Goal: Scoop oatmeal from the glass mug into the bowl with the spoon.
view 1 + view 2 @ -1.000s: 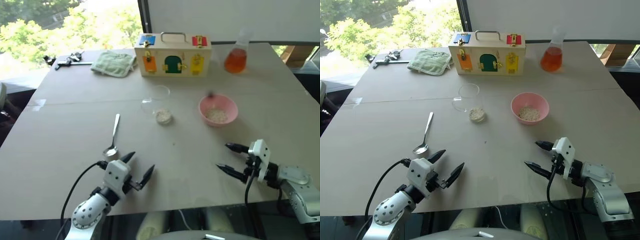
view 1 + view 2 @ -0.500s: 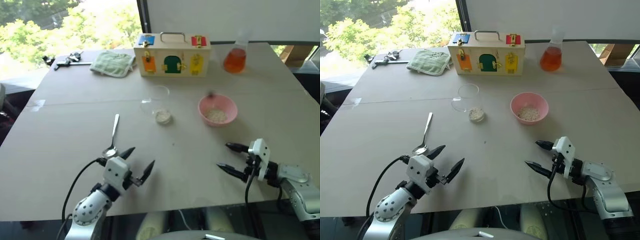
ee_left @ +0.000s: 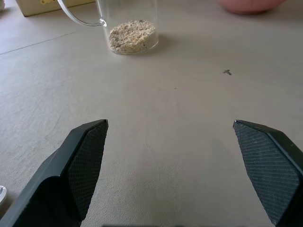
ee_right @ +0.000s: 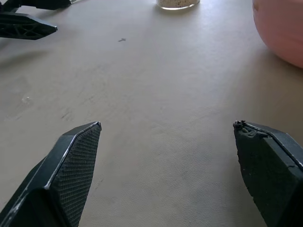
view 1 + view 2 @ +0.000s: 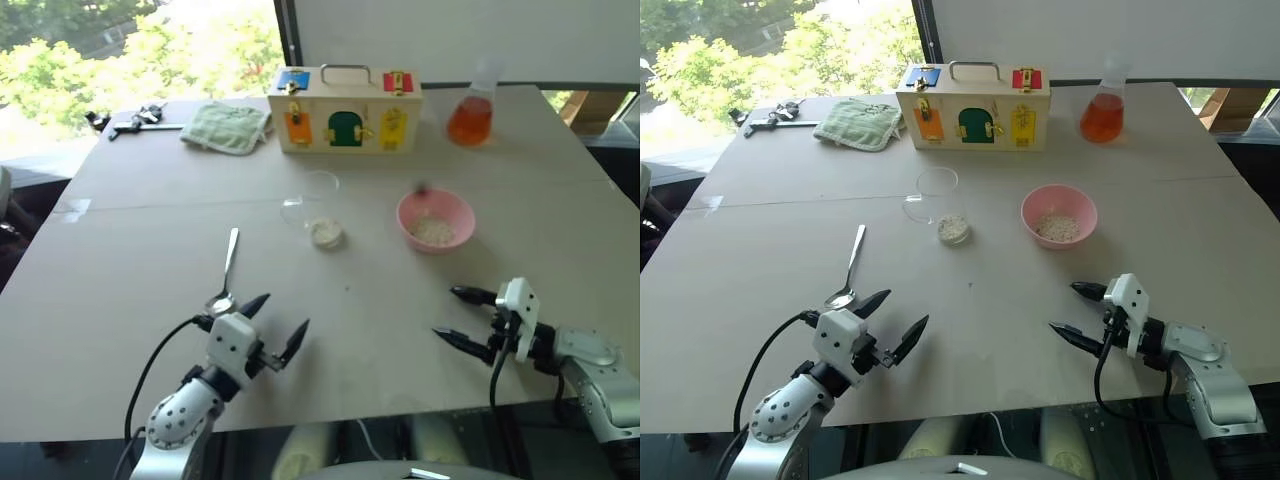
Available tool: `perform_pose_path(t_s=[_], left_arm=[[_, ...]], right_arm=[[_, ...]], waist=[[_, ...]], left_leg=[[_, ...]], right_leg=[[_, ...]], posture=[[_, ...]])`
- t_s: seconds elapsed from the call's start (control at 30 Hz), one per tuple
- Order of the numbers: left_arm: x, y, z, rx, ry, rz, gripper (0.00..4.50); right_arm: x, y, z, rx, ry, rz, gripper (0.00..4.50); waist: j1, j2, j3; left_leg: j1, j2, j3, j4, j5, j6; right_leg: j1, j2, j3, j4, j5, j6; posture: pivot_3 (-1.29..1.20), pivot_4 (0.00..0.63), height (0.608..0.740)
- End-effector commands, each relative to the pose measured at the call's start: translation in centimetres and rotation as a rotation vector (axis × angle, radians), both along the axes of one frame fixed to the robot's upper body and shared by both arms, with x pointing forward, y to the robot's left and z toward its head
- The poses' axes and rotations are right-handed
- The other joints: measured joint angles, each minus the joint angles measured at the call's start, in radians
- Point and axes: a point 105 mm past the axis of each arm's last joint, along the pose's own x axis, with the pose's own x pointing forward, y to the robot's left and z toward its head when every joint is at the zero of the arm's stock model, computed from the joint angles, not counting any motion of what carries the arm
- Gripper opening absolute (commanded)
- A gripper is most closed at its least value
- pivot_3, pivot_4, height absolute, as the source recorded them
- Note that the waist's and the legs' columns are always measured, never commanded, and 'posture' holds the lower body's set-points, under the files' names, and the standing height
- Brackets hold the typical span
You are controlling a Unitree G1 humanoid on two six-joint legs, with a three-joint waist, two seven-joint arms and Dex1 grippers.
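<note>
The glass mug [image 5: 938,203] stands mid-table with a small heap of oatmeal [image 5: 954,229] at its bottom, also seen in the left wrist view as oatmeal [image 3: 132,35]. To its right sits the pink bowl [image 5: 1059,203], holding some oatmeal [image 5: 1058,228]. The silver spoon [image 5: 848,270] lies flat on the table, left of the mug. My left gripper [image 5: 906,308] hovers open and empty just in front of and right of the spoon's scoop end. My right gripper [image 5: 1064,307] is open and empty in front of the bowl, clear of it.
A wooden lock box [image 5: 973,105] stands at the back centre, with a flask of orange liquid [image 5: 1102,115] to its right. A green cloth [image 5: 858,122] and a black metal tool [image 5: 775,118] lie at the back left. The table's front edge runs just below both grippers.
</note>
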Motion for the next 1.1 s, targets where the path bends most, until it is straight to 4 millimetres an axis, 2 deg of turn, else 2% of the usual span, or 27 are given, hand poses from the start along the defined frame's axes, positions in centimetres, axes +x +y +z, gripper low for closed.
perform_pose_path(t_s=[0.03,0.2,0.3,0.43,0.5,0.67,0.8,1.03,1.1], left_arm=[[1.0,0.6,3.3,-0.070,-0.101,0.099,4.48],[2.9,1.9,7.5,-0.160,-0.179,0.311,4.48],[4.0,3.9,8.1,-0.132,-0.132,0.434,4.48],[4.9,7.9,7.3,-0.043,0.039,0.596,4.48],[5.0,8.8,6.5,-0.016,0.132,0.610,4.48],[5.2,8.0,4.2,0.014,0.295,0.535,4.48],[5.2,6.5,1.8,0.000,0.428,0.466,4.48],[5.4,8.3,0.9,0.004,0.467,0.547,4.48],[5.5,8.4,0.8,-0.005,0.472,0.554,3.97]], right_arm=[[-0.4,1.5,2.5,0.030,-0.048,0.097,4.50],[-0.9,3.9,5.2,0.079,-0.057,0.202,4.50],[-1.4,5.2,6.4,0.084,-0.063,0.275,4.50],[-1.6,6.3,8.3,0.081,-0.096,0.350,4.50],[-1.5,6.6,8.8,0.073,-0.116,0.369,4.50],[-1.5,7.0,9.3,0.078,-0.125,0.372,4.50],[-1.9,7.3,9.2,0.075,-0.127,0.375,4.50],[-1.7,7.0,9.4,0.077,-0.137,0.341,4.50],[-1.7,7.1,9.3,0.077,-0.137,0.342,4.50]], waist=[[0.000,0.000,0.000],[0.001,-0.001,0.000],[0.001,-0.001,0.000],[-0.001,-0.002,0.001],[-0.001,-0.003,0.002],[0.003,-0.005,0.003],[0.002,-0.005,0.003],[0.002,-0.004,0.002],[0.002,-0.003,0.001]], left_leg=[[0.000,0.000,0.000,0.000,0.000,0.000],[-0.001,0.000,-0.001,0.004,0.000,0.000],[-0.002,0.000,-0.002,0.007,0.000,0.000],[-0.002,0.000,-0.002,0.008,0.001,-0.002],[-0.002,0.000,-0.002,0.009,0.002,-0.003],[-0.003,-0.001,-0.003,0.009,0.002,-0.003],[-0.003,-0.001,-0.003,0.009,0.001,-0.003],[-0.002,-0.001,-0.003,0.009,0.001,-0.003],[-0.001,-0.001,-0.003,0.009,0.001,-0.003]], right_leg=[[0.000,0.000,0.000,0.000,0.000,0.000],[0.000,0.000,-0.001,0.002,0.000,0.000],[0.000,0.001,-0.002,0.004,0.000,0.000],[0.000,0.002,-0.002,0.004,0.000,0.000],[0.000,0.002,-0.002,0.005,0.000,0.000],[-0.001,0.000,-0.003,0.004,0.000,0.000],[-0.001,0.000,-0.003,0.004,0.000,0.000],[0.000,0.000,-0.002,0.005,0.000,0.000],[0.000,0.000,-0.003,0.005,0.000,0.000]], posture=[[0.00,0.150,0.740],[0.00,0.150,0.740],[0.00,0.150,0.740],[0.00,0.150,0.740],[0.00,0.150,0.740],[0.00,0.150,0.740],[0.00,0.150,0.740],[0.00,0.150,0.740],[0.00,0.150,0.740]])
